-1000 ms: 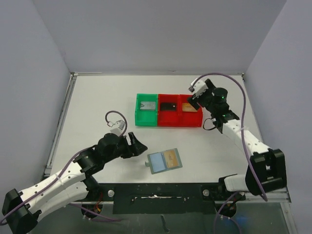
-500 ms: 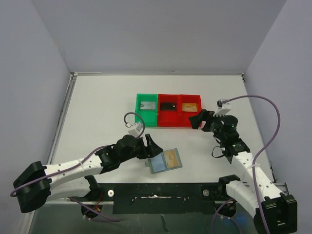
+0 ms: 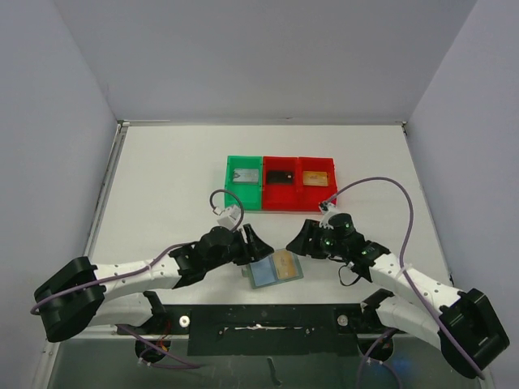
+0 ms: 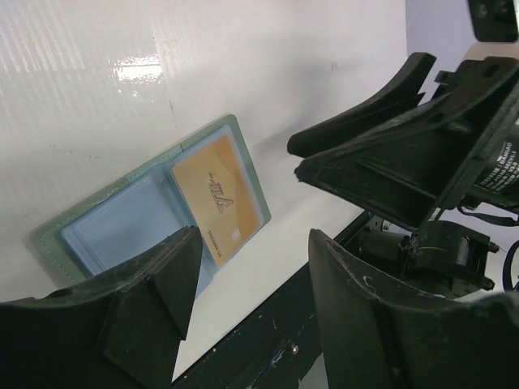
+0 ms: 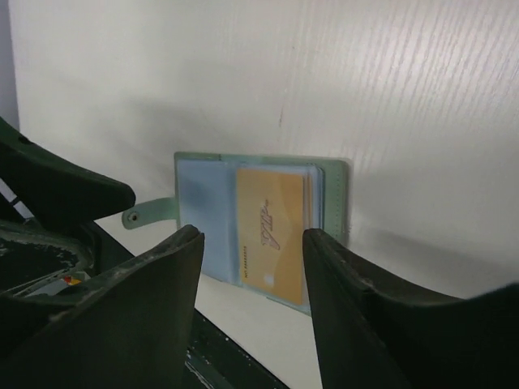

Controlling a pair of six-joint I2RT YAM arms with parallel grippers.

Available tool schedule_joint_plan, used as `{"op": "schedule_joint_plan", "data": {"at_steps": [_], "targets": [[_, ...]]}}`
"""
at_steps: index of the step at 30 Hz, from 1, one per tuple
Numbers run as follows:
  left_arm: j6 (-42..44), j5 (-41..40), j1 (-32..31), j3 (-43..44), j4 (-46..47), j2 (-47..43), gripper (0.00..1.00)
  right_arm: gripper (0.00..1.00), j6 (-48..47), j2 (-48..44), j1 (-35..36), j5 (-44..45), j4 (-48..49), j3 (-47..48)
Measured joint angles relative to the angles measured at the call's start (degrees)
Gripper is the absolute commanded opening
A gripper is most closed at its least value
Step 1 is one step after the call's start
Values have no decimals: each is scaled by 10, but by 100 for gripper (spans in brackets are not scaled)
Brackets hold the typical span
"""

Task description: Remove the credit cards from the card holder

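Note:
The card holder lies open and flat near the table's front edge, pale blue-grey, its strap tab on the left. A gold credit card sits in its right panel; the left panel shows only blue. My left gripper hovers at the holder's upper left edge, open and holding nothing. My right gripper hovers at its upper right, also open and holding nothing. In the left wrist view the holder and the card lie beyond my left gripper. The right wrist view frames the card between the fingers of my right gripper.
Three bins stand in a row behind: a green bin with a grey card, a red bin with a black card, and a red bin with a gold card. A black rail runs just in front of the holder.
My right arm swung from the bins down to the holder's right side. The left gripper advanced right to the holder's left edge. Both sets of jaws narrowed somewhat.

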Motion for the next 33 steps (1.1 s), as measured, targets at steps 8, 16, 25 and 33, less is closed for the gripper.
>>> {"op": "schedule_joint_plan", "data": {"at_steps": [8, 16, 25, 33], "targets": [[-12, 5, 0, -9, 16, 27, 53, 37, 30, 86, 68, 23, -4, 3], [-17, 16, 0, -15, 24, 35, 50, 35, 43, 105, 85, 50, -5, 5], [-17, 37, 0, -15, 52, 73, 42, 31, 42, 124, 85, 68, -12, 15], [-20, 58, 0, -15, 100, 132, 34, 28, 44, 150, 85, 65, 9, 19]]}}
